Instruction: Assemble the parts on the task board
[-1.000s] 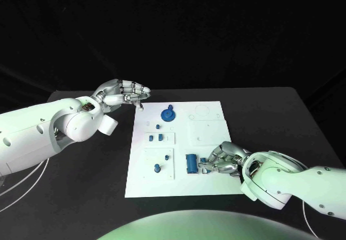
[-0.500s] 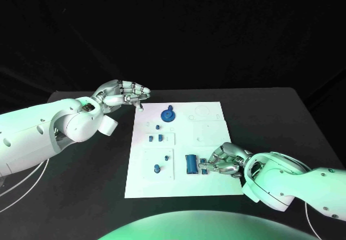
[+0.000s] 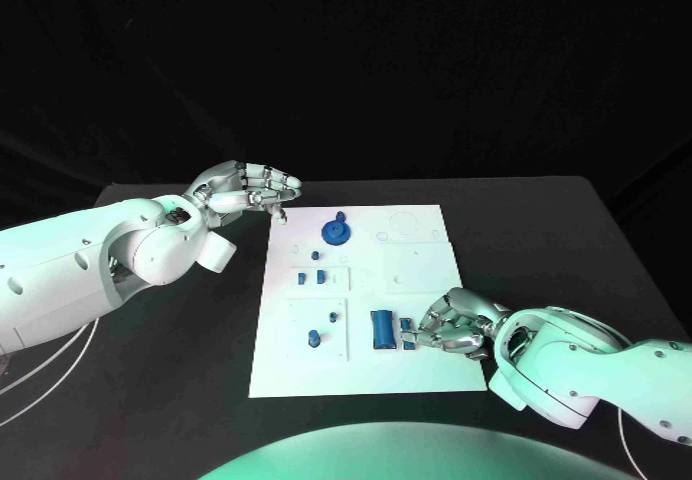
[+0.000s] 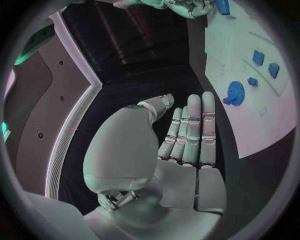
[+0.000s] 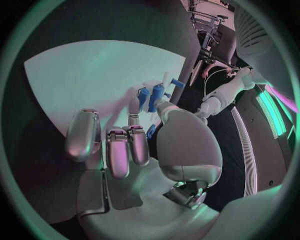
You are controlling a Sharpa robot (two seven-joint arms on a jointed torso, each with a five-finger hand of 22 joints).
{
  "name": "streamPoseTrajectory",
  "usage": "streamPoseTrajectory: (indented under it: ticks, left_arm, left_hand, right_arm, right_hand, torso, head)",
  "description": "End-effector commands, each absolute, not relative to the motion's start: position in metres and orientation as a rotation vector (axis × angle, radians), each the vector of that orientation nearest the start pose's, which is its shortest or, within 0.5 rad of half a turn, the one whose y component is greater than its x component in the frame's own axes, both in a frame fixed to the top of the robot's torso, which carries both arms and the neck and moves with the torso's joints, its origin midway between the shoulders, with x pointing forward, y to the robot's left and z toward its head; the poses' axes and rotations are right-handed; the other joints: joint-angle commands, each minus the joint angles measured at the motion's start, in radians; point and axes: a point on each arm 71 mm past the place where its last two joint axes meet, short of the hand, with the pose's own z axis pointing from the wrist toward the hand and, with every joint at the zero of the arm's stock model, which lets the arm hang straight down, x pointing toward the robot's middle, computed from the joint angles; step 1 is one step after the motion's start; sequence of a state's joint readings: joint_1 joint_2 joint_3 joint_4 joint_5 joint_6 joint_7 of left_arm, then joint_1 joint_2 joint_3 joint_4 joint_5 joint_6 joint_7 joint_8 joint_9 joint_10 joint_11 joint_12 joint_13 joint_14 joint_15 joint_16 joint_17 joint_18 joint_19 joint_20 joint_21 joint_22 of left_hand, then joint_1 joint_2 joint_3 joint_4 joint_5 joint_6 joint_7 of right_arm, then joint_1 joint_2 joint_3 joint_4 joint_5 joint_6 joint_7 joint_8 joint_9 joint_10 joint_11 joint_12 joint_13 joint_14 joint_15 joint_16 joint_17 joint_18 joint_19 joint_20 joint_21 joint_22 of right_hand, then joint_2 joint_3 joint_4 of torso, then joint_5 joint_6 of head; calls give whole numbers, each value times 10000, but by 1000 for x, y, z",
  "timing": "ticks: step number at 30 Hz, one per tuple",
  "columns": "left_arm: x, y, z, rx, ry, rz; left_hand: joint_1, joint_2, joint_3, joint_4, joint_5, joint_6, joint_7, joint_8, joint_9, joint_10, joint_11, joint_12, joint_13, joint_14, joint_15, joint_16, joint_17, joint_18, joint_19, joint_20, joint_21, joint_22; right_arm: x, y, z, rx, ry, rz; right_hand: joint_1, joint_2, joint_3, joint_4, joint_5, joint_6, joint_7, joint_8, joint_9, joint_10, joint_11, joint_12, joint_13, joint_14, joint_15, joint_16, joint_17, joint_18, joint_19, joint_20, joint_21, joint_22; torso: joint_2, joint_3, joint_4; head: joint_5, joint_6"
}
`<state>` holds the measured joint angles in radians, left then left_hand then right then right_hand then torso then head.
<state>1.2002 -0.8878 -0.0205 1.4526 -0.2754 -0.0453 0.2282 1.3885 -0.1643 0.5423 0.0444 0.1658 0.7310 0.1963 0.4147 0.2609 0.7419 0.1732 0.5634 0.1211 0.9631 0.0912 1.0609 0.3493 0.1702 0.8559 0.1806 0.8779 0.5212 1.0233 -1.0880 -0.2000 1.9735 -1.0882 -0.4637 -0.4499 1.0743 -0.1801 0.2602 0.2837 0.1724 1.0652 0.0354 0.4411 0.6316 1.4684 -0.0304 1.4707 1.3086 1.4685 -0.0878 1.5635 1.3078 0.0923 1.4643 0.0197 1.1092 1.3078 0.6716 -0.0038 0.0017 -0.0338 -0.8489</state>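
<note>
The white task board [image 3: 418,270] lies in the middle of the black table. On it sit a blue gear [image 3: 336,231], several small blue parts [image 3: 312,275] and a long blue block [image 3: 382,328]. My right hand [image 3: 459,322] is held above the board's near right part, beside the block, and pinches a small blue piece [image 3: 408,337] between thumb and finger; the right wrist view shows that piece [image 5: 152,131] by the thumb, with the block [image 5: 156,97] beyond. My left hand [image 3: 248,187] hovers off the board's far left corner, fingers nearly straight, holding nothing. The left wrist view shows the gear [image 4: 235,92].
Bare black table surrounds the board on all sides. Raised white square plates [image 3: 418,268] take up parts of both halves of the board. The right hand [image 4: 187,6] appears far off across the board [image 4: 262,120] in the left wrist view.
My right hand has hardly moved, and neither has the small blue piece. The left hand has not moved.
</note>
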Motion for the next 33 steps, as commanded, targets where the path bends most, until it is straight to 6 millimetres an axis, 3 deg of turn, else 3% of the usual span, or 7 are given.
streamPoseTrajectory:
  ticks: [1, 10, 33]
  left_arm:
    - [494, 233, -183, -8433, 17338, -15132]
    - [495, 234, -183, -8449, 17333, -15093]
    - [495, 235, -183, -8460, 17372, -15047]
  left_hand:
    - [-42, -23, 2, 33, 32, -64, 407, 36, -13, -100, 2, 38, -13, -94, 10, 44, -9, 135, -44, 14, -54, -9]
    - [-42, -23, 2, 33, 32, -64, 407, 36, -13, -100, 2, 38, -13, -94, 10, 44, -9, 135, -44, 14, -54, -9]
    - [-40, -22, 13, 40, 34, -82, 408, 55, -20, -122, 3, 60, -21, -101, 12, 49, -12, 136, -46, 16, -59, -12]
  right_arm:
    - [325, -211, -279, 4110, 22081, 6410]
    - [323, -213, -279, 3634, 22362, 6544]
    - [328, -215, -281, 3793, 22181, 6397]
  right_hand:
    - [357, -49, -85, -25, 33, 14, -7, 9, -3, 654, -59, 8, 2013, 999, -69, 30, 2512, -136, 99, -52, -50, 1346]
    - [1167, -121, -134, -121, 54, 9, -17, -38, -48, 651, -67, 0, 2014, 999, -72, 30, 2514, -138, 104, -50, -53, 1367]
    - [877, 122, -263, 90, 45, 60, 16, -67, -93, 661, -40, 18, 2027, 1004, -53, 38, 2536, -147, 123, -39, -21, 1392]
  torso:
    - [3, -1, 0]
    - [9, -5, -2]
    - [26, 1, 4]
  head:
    - [13, 16]
    - [17, 35]
    - [30, -33]
